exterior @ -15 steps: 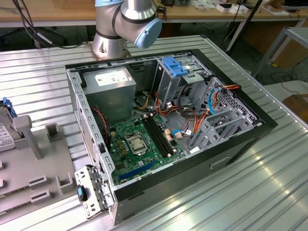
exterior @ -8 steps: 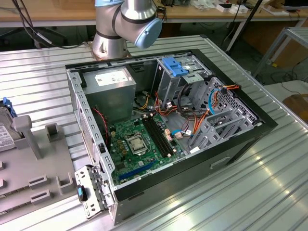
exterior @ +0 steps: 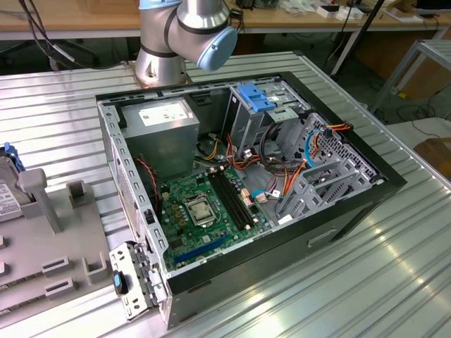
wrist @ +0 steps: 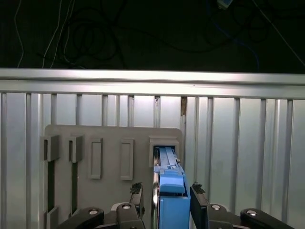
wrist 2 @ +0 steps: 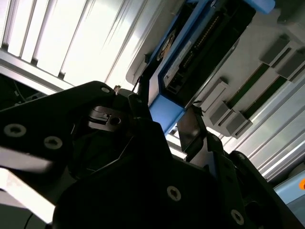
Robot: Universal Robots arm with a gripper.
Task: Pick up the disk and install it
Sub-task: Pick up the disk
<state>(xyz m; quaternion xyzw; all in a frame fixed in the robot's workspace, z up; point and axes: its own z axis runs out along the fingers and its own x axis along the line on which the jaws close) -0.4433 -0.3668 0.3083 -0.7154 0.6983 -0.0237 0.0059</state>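
Straddling the disk [wrist: 171,186] standing in its grey holder [wrist: 112,136], the jaws are spread, one each side; pickup seems underway, needing an even squeeze.

Bench [exterior: 394,282]: silver metal, ribbed in long parallel strips.
Holder [wrist: 112,157]: plain pale grey throughout.
Disk [wrist: 170,191]: bright blue rail, with a silver metal edge beside it.
Fingers [wrist: 198,205]: black.
Case [exterior: 282,259]: black shell, bare grey metal inside.
Board [exterior: 204,208]: green, crossed by black slots.
Power supply [exterior: 165,134]: grey, with a white sticker on top.
Latch [exterior: 255,97]: blue, ribbed.
Cables [exterior: 320,137]: orange, red, blue and black.
Arm [exterior: 190,28]: silver-grey with pale blue caps.
Bracket [exterior: 137,278] at the case corner: perforated grey, with a blue tab.
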